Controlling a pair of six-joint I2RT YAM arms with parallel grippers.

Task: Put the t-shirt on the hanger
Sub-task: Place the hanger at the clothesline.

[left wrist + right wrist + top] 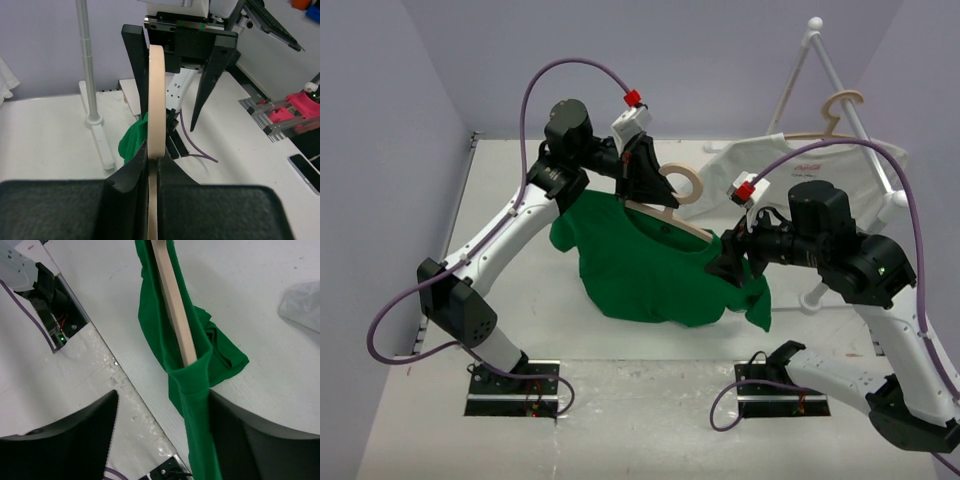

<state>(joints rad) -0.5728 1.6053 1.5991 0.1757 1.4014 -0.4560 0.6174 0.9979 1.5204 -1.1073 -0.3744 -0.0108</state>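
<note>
The t-shirt (645, 275) hangs over mid-counter on the hanger (682, 226) our left end effector (645, 190) pinches tight, so with the right end effector (730, 262) gaping wide we'd ease that right shoulder down gently.

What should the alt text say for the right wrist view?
A bright green t-shirt is draped over one arm of a tan wooden hanger, above a white table. The right claw is open, with the cloth passing between its dark fingers.
</note>
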